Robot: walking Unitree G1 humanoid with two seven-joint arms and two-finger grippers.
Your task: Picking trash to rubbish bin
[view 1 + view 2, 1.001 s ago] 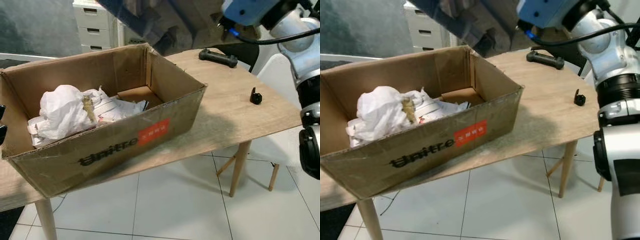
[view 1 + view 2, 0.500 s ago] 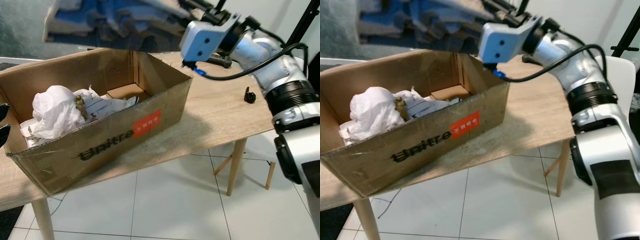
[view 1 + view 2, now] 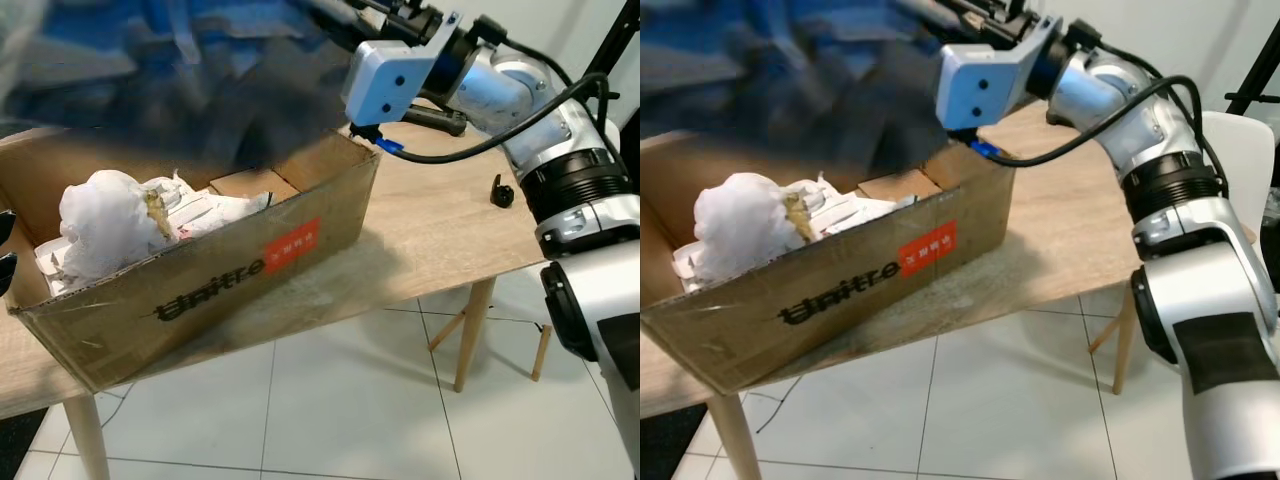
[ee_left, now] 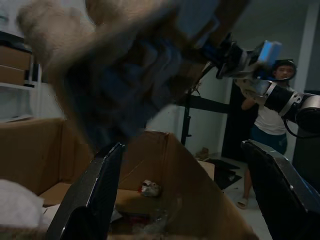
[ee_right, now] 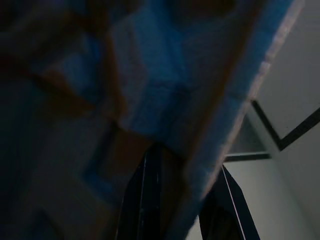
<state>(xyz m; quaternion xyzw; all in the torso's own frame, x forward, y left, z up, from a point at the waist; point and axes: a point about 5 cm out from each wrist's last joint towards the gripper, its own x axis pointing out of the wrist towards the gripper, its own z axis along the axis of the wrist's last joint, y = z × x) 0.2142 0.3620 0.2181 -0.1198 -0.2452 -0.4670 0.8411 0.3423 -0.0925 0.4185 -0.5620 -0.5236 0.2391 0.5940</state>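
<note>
Wooden surface [image 3: 450, 230] carries open brown cardboard box [image 3: 220, 290]. Right gripper [image 5: 187, 200] clamped on blurred blue-brown flat cardboard piece [image 3: 150, 80] above box at 12 o'clock. Left gripper [image 4: 185, 200] fingers apart beside box.

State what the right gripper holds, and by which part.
The right gripper is shut on the edge of a blurred blue-and-brown piece of trash, held above the cardboard box.
</note>
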